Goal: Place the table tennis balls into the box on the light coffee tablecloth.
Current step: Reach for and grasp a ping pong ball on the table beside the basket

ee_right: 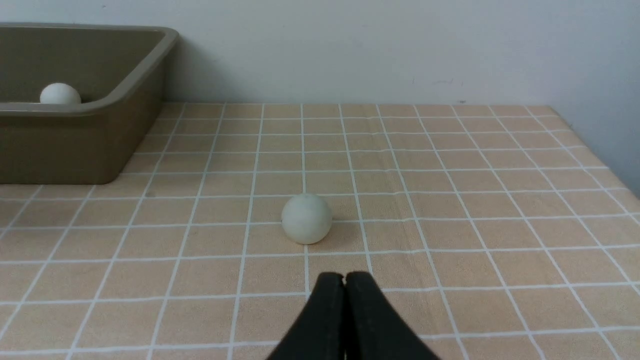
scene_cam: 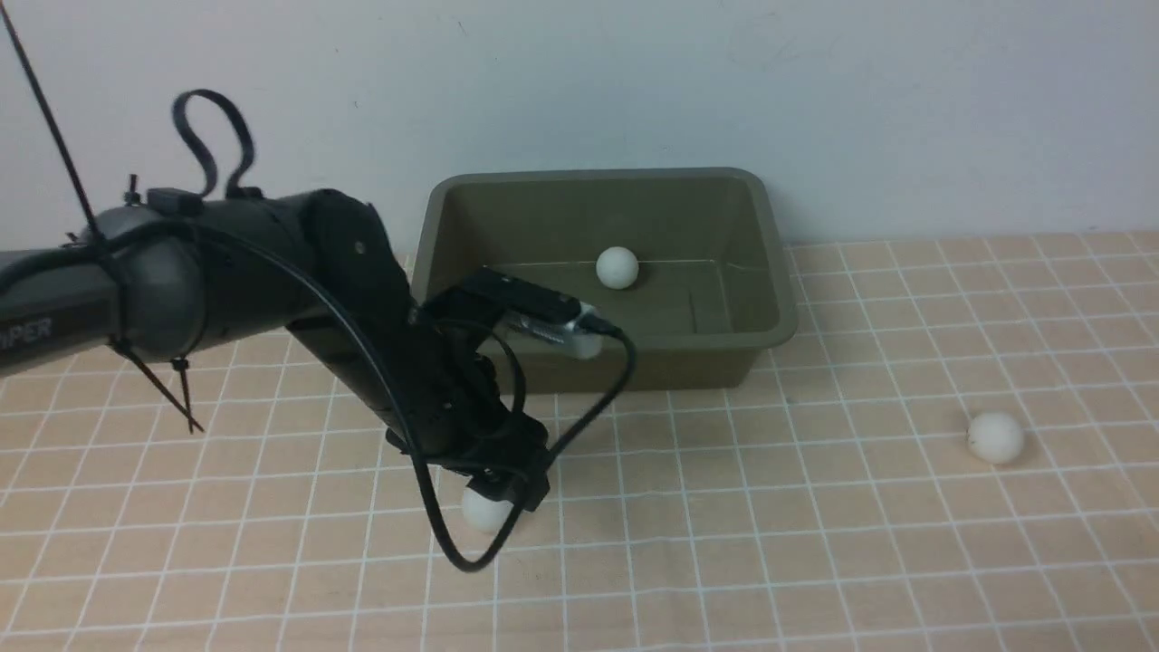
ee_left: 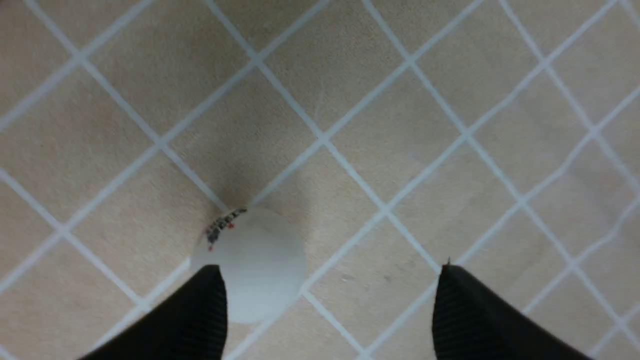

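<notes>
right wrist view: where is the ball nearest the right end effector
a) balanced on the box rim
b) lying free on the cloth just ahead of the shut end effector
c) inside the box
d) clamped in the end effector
B: the ball sits on the light coffee tablecloth just ahead of the right end effector, which is shut with nothing in it. The box stands well apart from that ball.
</notes>
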### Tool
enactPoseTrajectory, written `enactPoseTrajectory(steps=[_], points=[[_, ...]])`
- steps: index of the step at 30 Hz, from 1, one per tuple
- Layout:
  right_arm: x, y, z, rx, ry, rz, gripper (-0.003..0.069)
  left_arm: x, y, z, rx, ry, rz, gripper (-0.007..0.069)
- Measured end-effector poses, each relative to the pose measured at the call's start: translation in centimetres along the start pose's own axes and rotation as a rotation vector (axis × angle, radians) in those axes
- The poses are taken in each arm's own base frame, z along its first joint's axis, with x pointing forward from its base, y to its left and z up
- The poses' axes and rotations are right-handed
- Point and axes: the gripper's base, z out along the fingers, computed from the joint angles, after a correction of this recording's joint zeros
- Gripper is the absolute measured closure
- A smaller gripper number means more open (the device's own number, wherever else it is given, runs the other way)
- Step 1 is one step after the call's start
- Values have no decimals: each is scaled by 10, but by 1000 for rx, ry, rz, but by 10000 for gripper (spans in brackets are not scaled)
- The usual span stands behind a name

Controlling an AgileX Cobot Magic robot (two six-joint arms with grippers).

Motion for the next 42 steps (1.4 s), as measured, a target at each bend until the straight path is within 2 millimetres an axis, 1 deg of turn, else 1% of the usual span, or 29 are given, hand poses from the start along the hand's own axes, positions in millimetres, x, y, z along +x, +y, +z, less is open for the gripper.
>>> enactPoseTrajectory(steps=[2,3,8,13,19,25,28,29,31,34,37,41,42], points=[[0,0,0,0,0,0,678,-1,-3,1,-28,4,8,166],[0,0,0,0,0,0,678,0,-3,2,-73,15,12,166],[0,0,0,0,0,0,678,1,2,3,-170,39,-17,166],[0,0,0,0,0,0,678,3,4,10,-177,57,-31,166],[0,0,0,0,0,0,678,5,8,29,-172,98,-40,166],[0,0,0,0,0,0,678,6,9,37,-167,106,-50,167],[0,0,0,0,0,0,678,6,9,40,-162,107,-56,197],[0,0,0,0,0,0,678,6,9,42,-161,107,-58,243],[0,0,0,0,0,0,678,7,10,43,-161,109,-58,307],[0,0,0,0,0,0,678,6,10,42,-161,109,-58,313],[0,0,0,0,0,0,678,4,8,38,-151,151,-49,313],[0,0,0,0,0,0,678,-4,5,23,-130,229,-20,313],[0,0,0,0,0,0,678,-11,4,13,-120,254,1,313]])
